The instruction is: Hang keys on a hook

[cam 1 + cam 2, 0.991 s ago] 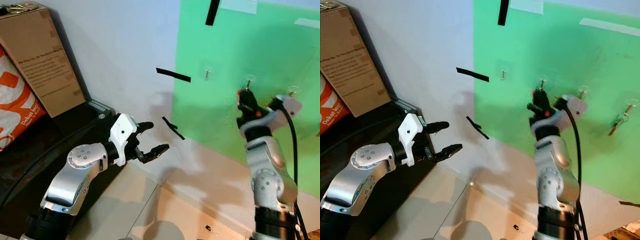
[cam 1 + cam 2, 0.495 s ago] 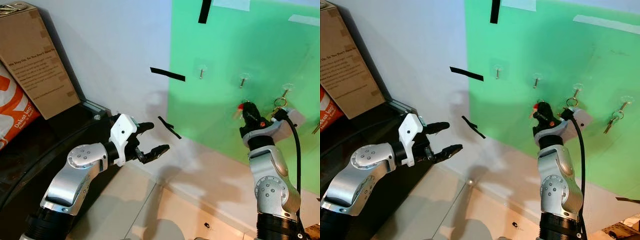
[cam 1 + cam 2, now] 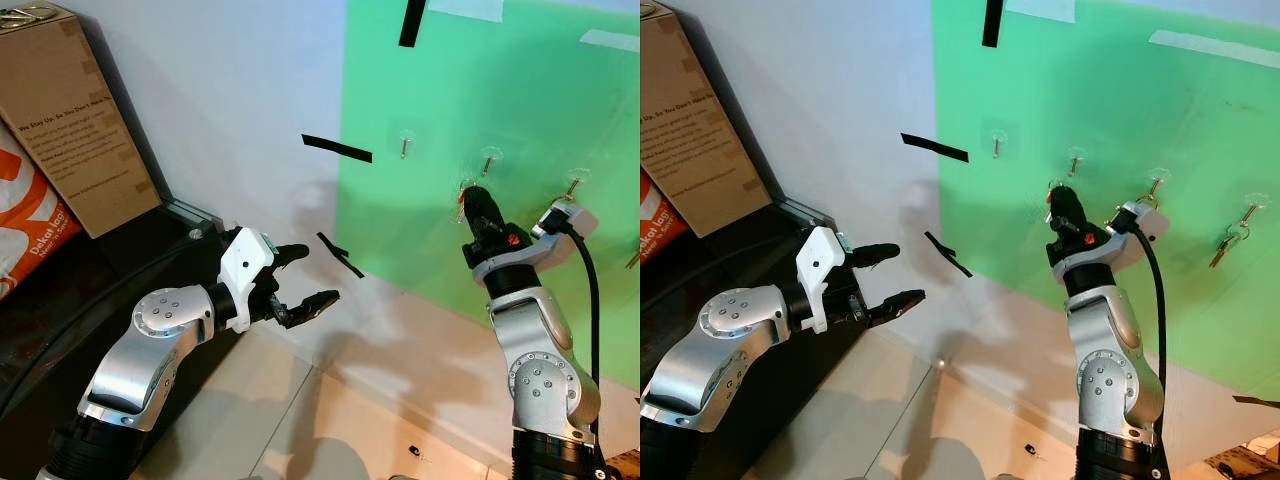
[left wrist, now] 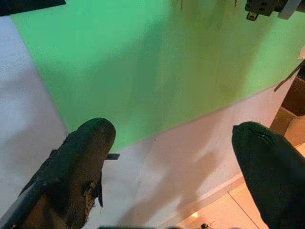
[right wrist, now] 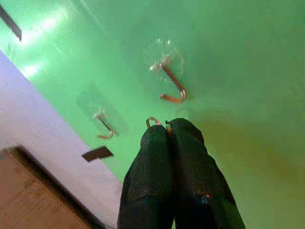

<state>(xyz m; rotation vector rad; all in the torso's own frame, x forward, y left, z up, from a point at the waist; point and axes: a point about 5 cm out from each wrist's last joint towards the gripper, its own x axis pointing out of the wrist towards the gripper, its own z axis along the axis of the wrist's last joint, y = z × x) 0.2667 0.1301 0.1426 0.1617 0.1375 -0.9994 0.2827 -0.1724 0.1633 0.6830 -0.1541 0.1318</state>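
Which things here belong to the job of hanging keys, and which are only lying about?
For the job:
right gripper, shut on the key ring
nearest hook
green panel

Only lying about:
left gripper, open and idle
cardboard box
orange bag
black tape strips

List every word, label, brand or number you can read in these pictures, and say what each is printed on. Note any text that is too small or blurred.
"Dekat lagi": white letters on the orange and white bag, cut by the picture's edge.
Cardboard box: several lines of dark print, too small and blurred to read.
Green wall panel, hooks and black tape strips: no text.
Right gripper, pinching a key ring: no readable marking.
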